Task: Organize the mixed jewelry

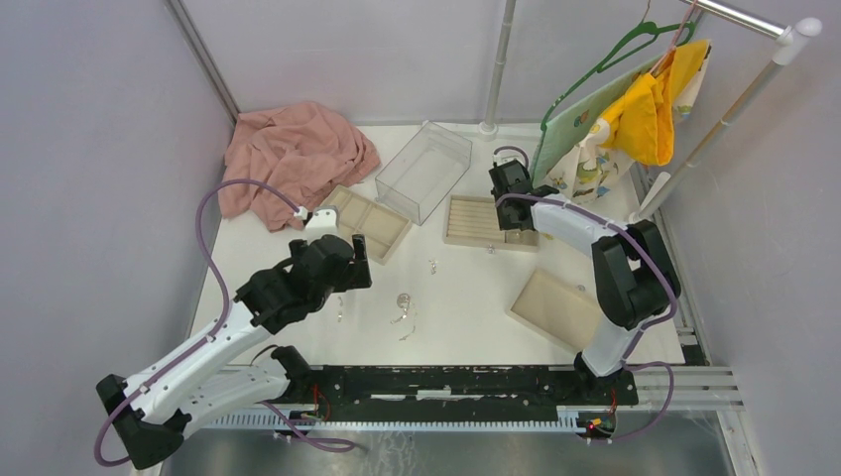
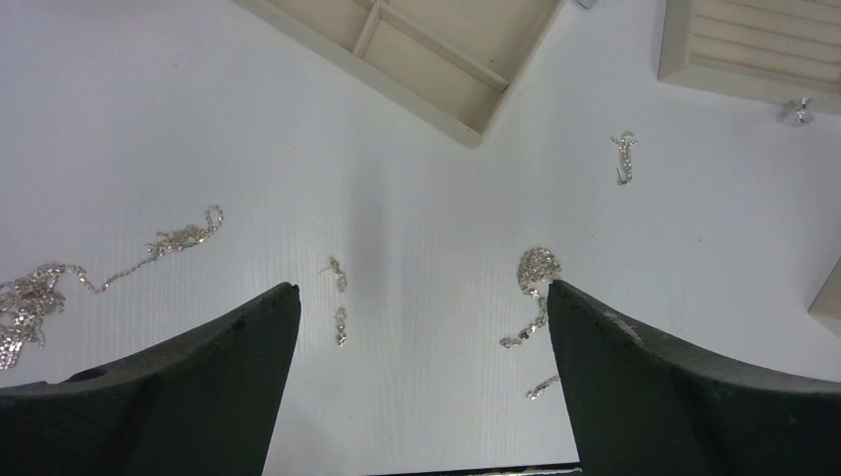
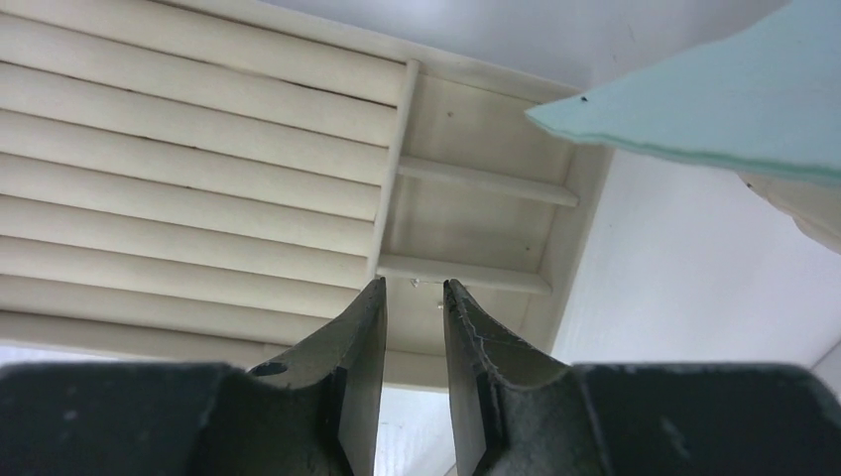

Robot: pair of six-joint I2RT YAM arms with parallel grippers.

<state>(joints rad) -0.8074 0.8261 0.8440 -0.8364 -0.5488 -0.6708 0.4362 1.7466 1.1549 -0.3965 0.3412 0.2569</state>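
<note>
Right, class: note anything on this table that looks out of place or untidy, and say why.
Silver jewelry pieces lie scattered loose on the table, outside the beige trays. A pink cloth sits crumpled at the far left corner, and one beige tray lies askew near the right arm.

The crumpled cloth (image 1: 293, 164) lies upper left in the top view, with the clear plastic box (image 1: 424, 169) at top centre. Below the box sit the compartment tray (image 1: 369, 223) on the left and the slotted tray (image 1: 471, 220) on the right, under my right gripper (image 3: 410, 290). Loose jewelry (image 1: 402, 305) lies mid-frame, and a flat tray (image 1: 555, 309) lower right.
</note>
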